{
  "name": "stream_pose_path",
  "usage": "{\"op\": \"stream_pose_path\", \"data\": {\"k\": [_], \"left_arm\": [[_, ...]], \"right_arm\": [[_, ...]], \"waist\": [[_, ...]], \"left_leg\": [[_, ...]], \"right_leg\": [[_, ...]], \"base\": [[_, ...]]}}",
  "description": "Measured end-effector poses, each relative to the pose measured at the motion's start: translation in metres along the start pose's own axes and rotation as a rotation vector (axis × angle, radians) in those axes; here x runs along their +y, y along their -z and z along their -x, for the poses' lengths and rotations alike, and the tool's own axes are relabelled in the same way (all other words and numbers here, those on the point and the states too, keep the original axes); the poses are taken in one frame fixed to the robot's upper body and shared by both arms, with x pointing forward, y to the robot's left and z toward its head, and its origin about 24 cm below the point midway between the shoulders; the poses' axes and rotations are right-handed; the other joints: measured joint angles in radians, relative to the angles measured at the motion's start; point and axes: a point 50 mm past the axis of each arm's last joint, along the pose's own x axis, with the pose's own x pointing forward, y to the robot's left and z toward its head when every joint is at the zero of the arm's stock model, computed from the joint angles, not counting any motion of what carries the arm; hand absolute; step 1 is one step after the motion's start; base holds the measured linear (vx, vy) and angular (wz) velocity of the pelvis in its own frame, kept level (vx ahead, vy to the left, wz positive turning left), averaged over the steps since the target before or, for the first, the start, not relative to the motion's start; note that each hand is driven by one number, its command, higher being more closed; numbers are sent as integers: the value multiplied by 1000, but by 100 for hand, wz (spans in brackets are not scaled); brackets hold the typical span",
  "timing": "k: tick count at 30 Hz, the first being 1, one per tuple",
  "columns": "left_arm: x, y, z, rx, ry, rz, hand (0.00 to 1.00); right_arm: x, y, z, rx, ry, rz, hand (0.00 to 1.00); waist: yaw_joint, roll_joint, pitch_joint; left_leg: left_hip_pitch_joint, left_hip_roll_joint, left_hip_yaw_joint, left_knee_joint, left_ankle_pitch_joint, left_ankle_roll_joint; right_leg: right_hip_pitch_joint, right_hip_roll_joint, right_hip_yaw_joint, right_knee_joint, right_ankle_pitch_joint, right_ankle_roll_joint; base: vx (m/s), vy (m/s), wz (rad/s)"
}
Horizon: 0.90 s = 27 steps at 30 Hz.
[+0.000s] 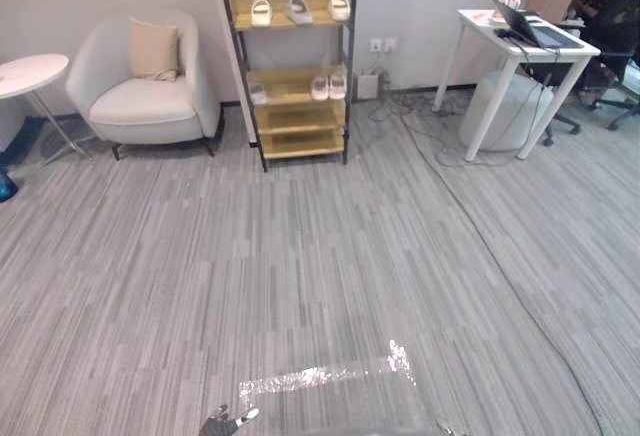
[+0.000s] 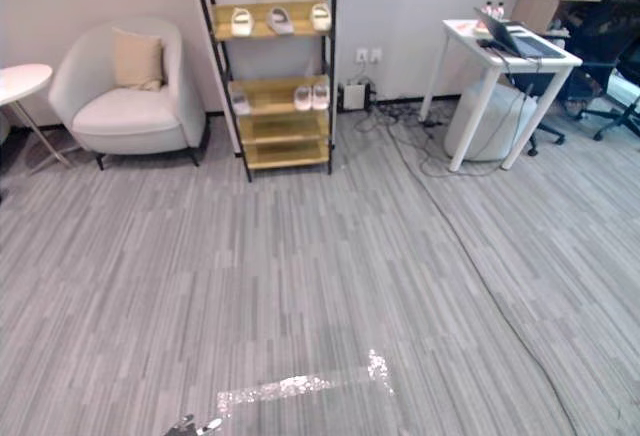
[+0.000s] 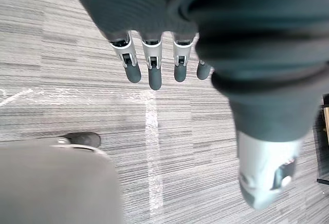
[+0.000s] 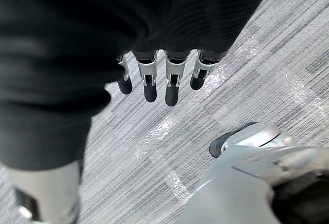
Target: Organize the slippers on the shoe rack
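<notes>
Down low, left robot hand [image 3: 154, 64] hanging over the floor [image 3: 77, 106], fingers straight and apart, empty, armchair [image 1: 150, 86] far left, rack [image 1: 300, 144] beside it, slippers [image 1: 298, 9] on its top shelf [image 1: 312, 23], more on the middle, right robot hand [image 4: 172, 80] likewise loose, empty

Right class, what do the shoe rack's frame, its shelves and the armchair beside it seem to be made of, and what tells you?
Shoe rack frame: thin black uprights, probably painted metal. Shelves: light yellowish matte boards, likely wood or a wood-look laminate. Armchair: off-white padded upholstery with a smooth look, either fabric or faux leather, hard to tell which.
</notes>
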Motion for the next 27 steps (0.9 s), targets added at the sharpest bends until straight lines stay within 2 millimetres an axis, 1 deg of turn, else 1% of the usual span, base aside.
{"op": "stream_pose_path", "data": {"k": [1,5,6,7,8,11,15,18,19,20,27], "left_arm": [[-1,-3,-1,-6,1,-1,0],[0,-2,-1,3,1,-5,0],[0,-3,-2,1,2,-8,0],[-1,-5,-2,-6,3,-16,0],[-1,-6,-2,-6,4,-24,0],[-1,-6,-2,-17,4,-24,0],[0,-6,-3,-11,1,-27,0],[0,-6,-3,-13,0,-26,0],[0,-6,-3,-13,0,-26,0],[0,-7,-3,-14,0,-27,0],[0,-8,-3,-17,-1,-26,0]], "right_arm": [[0,0,0,0,0,1,0],[1,-2,-1,1,-2,34,0],[2,-2,-2,-2,-4,40,0],[3,-4,-2,-6,-5,39,0],[3,-4,-2,-6,-5,40,0],[3,-4,-2,-5,-6,44,0],[5,-6,-3,-10,-13,79,0],[5,-6,-3,-5,-12,85,0],[6,-7,-3,-6,-13,85,0],[6,-8,-4,-9,-14,85,0],[8,-10,-4,-20,-19,93,0]], "waist": [[0,3,4],[0,2,6],[-1,2,12],[0,1,29],[0,0,28],[0,0,30],[-2,-5,33],[0,-6,38],[0,-11,44],[0,-7,47],[-2,-11,57]], "left_leg": [[11,-1,0,-9,1,0],[15,-2,0,-21,3,-3],[20,-2,0,-21,3,-3],[30,-2,-1,-22,3,-3],[31,-2,-3,-22,3,-3],[29,-1,-6,-30,11,-10],[34,0,-26,-58,34,-8],[33,2,-29,-60,41,-9],[35,2,-28,-60,41,-8],[42,3,-28,-61,42,-8],[40,9,-28,-82,55,-9]], "right_leg": [[14,0,0,-17,5,1],[19,1,-6,-43,13,4],[28,1,-7,-51,16,4],[50,1,-8,-62,17,4],[53,1,-10,-65,17,4],[49,2,-13,-66,18,3],[49,4,-32,-72,23,-1],[55,6,-37,-80,32,-5],[57,7,-37,-81,33,-6],[64,8,-37,-81,33,-6],[47,15,-38,-74,30,-10]], "base": [[56,19,-1],[71,12,2],[61,-4,5],[12,-9,7],[-17,-12,9],[-14,-24,5],[-37,-34,13],[-49,-30,5],[-64,-30,-1],[-56,-28,-1],[-21,-13,0]]}}
